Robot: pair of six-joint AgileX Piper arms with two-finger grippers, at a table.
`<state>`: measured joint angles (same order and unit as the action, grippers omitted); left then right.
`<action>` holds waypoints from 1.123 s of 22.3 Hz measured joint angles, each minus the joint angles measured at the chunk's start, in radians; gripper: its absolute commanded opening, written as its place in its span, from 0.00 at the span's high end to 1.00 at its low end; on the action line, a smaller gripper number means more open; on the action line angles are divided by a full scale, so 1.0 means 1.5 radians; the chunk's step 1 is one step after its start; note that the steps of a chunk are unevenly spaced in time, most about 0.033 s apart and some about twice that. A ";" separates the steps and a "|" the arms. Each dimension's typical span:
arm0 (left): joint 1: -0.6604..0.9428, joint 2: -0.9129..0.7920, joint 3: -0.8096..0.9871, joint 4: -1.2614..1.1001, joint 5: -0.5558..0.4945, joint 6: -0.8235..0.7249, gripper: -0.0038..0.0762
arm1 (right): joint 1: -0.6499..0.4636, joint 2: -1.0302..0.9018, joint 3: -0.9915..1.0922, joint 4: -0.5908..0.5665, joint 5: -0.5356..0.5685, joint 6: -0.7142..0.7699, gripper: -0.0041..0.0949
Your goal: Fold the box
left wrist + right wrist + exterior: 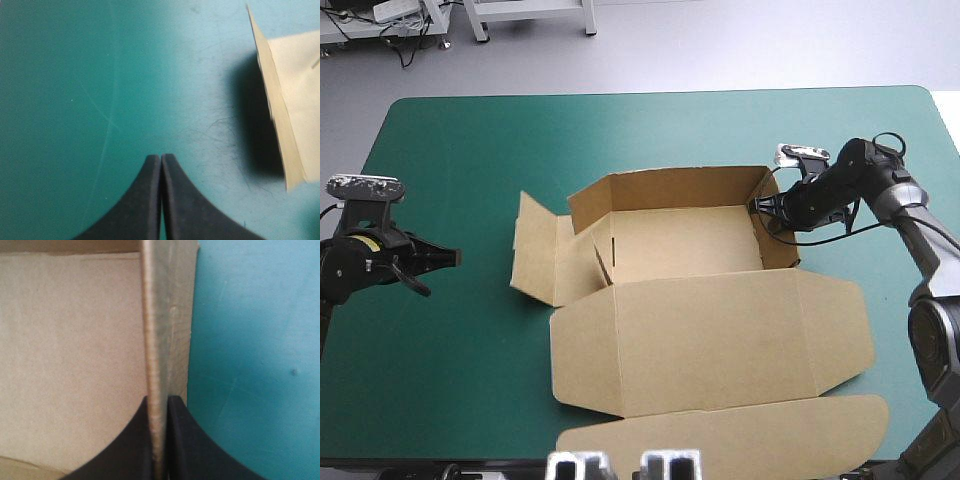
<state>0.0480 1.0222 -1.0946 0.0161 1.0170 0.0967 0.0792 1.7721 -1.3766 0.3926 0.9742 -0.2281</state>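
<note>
The brown box (690,300) lies mid-table as an open tray, back and right walls raised, its lid flat toward the front edge. A loose side flap (535,250) leans out on its left. My right gripper (760,205) is shut on the box, pinching the top edge of the right wall (157,365) between its black fingers. My left gripper (448,258) hovers over bare teal-green cover left of the box, shut with nothing in it (161,165). The left flap's corner (292,125) shows ahead of it and off to one side.
Bare teal-green cover (470,150) stretches left of and behind the box. The lid's rounded tuck flap (720,440) reaches the table's front edge. The table's right edge (945,120) is close behind my right arm.
</note>
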 measured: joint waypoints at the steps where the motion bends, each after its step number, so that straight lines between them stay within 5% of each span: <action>1: 0.013 0.009 0.001 0.001 -0.007 -0.003 0.96 | 0.000 0.000 0.000 0.006 -0.002 -0.007 0.98; 6: 0.105 0.049 0.004 -0.089 -0.067 0.035 0.96 | -0.001 -0.023 0.010 0.031 -0.001 -0.018 0.98; 12: 0.295 0.142 0.004 -0.454 -0.065 0.269 0.96 | -0.064 -0.150 0.009 0.125 0.046 -0.060 0.98; 20: 0.320 0.255 0.004 -0.904 0.102 0.486 0.96 | -0.085 -0.219 -0.133 0.174 0.128 -0.058 0.98; 25: 0.312 0.250 0.004 -0.978 0.117 0.490 0.96 | -0.077 -0.219 -0.142 0.184 0.122 -0.052 0.98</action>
<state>0.5167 1.3969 -1.0886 -1.4514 1.1928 0.8310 -0.0357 1.4432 -1.5895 0.6687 1.1574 -0.3064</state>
